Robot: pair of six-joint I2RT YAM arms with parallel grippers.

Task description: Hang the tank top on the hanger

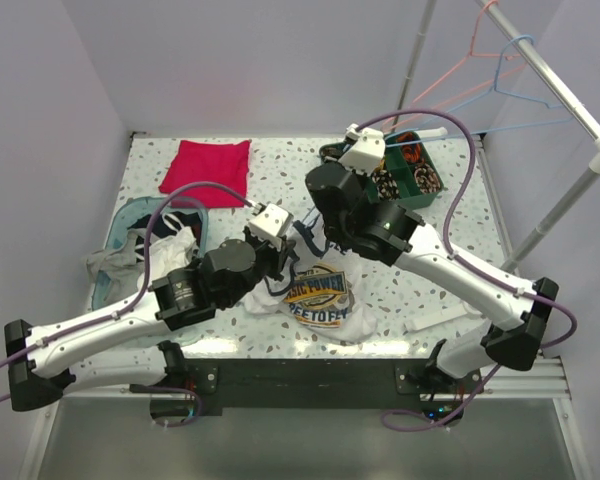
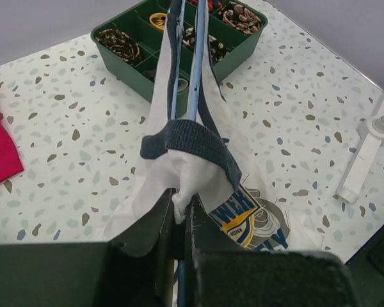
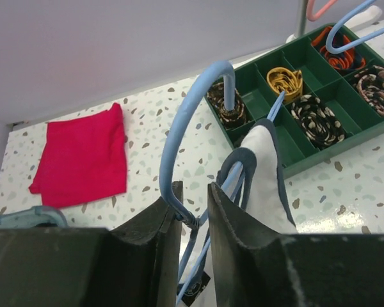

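The tank top (image 1: pixel 325 300) lies bunched at the table's front middle, its yellow-and-blue graphic facing up. My left gripper (image 1: pixel 283 262) is shut on a fold of its white fabric (image 2: pixel 179 176), just below the navy trim (image 2: pixel 192 137). The light-blue hanger (image 2: pixel 195 77) runs up through the strap. My right gripper (image 1: pixel 334 172) stands over the shirt's top. In the right wrist view its jaws (image 3: pixel 195 204) stand narrowly apart around the hanger's twisted neck, with the hook (image 3: pixel 176 128) rising above them. The navy-trimmed strap (image 3: pixel 265 160) hangs on the hanger's arm beside them.
A red folded cloth (image 1: pixel 205 165) lies at the back left. A green compartment tray (image 1: pixel 420 185) of coiled items stands at the back right. A rail (image 1: pixel 550 75) at the right carries pink and blue hangers. A basket of clothes (image 1: pixel 130 250) sits at the left.
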